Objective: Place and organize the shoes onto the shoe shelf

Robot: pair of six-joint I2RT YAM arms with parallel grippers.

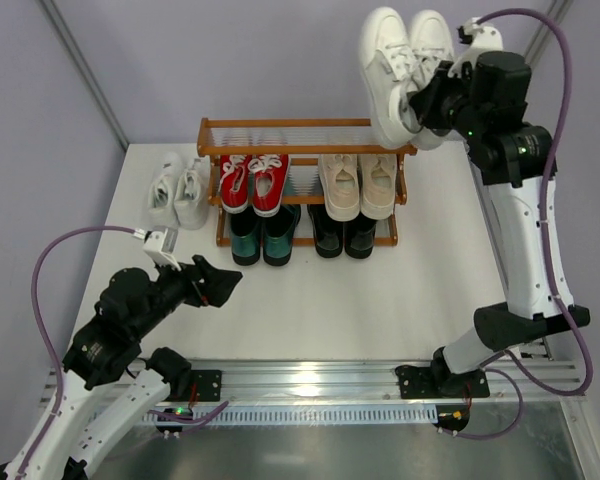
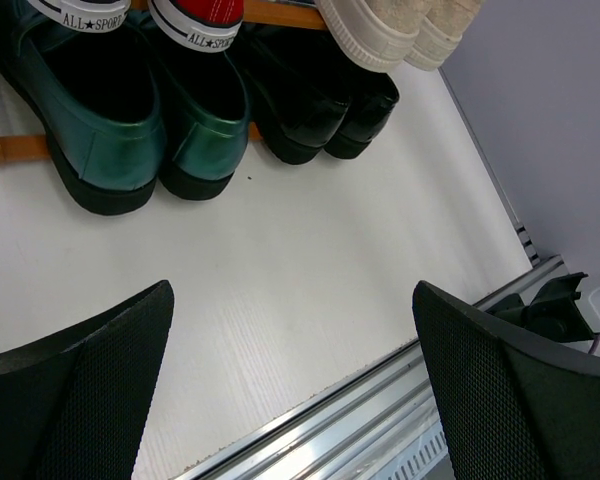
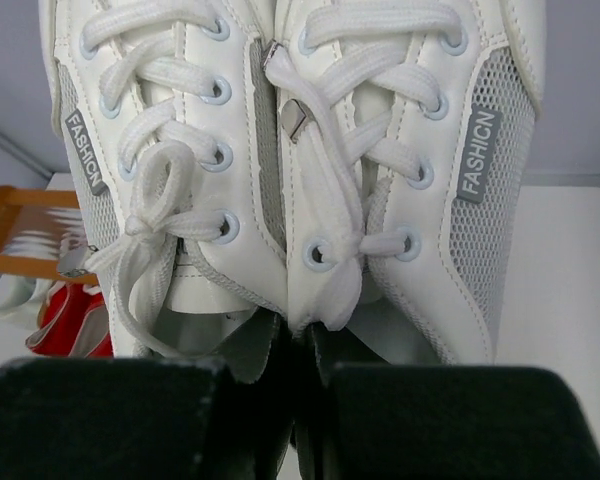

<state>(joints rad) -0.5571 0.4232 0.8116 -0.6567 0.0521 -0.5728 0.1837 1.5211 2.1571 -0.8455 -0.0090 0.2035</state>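
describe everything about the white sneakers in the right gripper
The pair of white lace-up sneakers looks leather-like, with grey mesh side panels, grey FASHION tabs and tied white laces. The shoes sit pressed side by side, pinched at their inner collars by the right gripper, held aloft near the right end of the orange-brown wooden shoe shelf.

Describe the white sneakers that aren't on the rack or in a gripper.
Find the wooden shoe rack at the back of the table. Off its left end, white sneakers stand on the table. The other white pair hangs in the right gripper above the rack.
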